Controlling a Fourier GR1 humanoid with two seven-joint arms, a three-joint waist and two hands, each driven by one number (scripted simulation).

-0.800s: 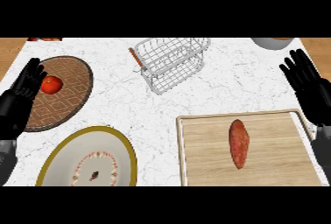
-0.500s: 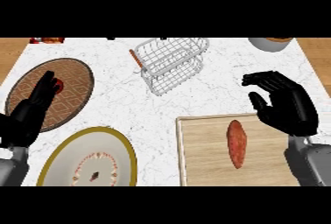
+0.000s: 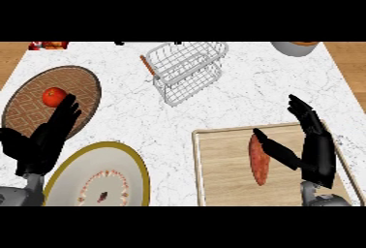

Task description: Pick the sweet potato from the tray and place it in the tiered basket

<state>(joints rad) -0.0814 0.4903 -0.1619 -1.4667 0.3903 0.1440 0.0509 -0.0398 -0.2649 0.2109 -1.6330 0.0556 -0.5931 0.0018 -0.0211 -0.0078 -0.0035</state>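
Item, sweet potato (image 3: 259, 159): lies lengthwise on the wooden tray (image 3: 221, 164), your right hand (image 3: 314, 145) open just beside it (thumb nearly touching); close off-centre and you risk rolling it away, short of the tiered basket (image 3: 187, 71).

Single head view, looking steeply down at counter (image 3: 236, 104); forearms enter from lower edge.
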